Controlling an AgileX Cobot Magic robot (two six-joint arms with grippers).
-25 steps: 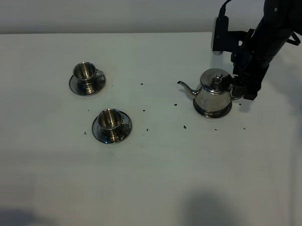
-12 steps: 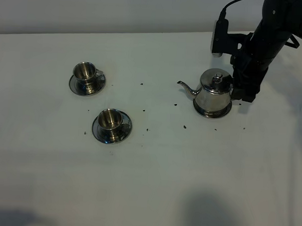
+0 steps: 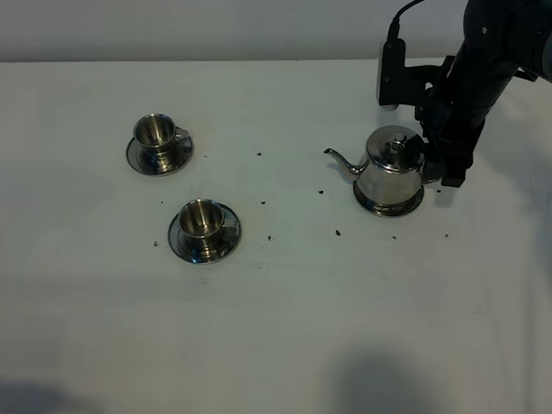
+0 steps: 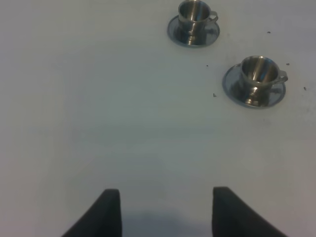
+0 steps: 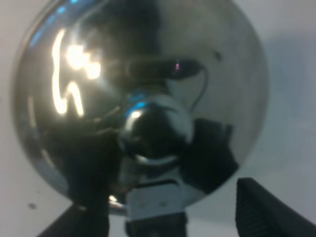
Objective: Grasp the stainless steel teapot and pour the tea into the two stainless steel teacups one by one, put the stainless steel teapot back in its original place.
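Observation:
The stainless steel teapot stands on its round steel disc at the right of the table, spout pointing left. My right gripper is at the pot's handle side. In the right wrist view the domed lid fills the frame, and the two fingers of my right gripper stand wide apart with the handle between them, not closed on it. The two steel teacups sit upright on saucers at the left. My left gripper is open and empty over bare table, with both cups ahead of it.
The white table carries small dark specks between the cups and the pot. A pale wall runs along the back edge. The right arm's black camera block hangs above and behind the pot.
The right arm has barely moved beside the pot. The teapot and cups have not moved.

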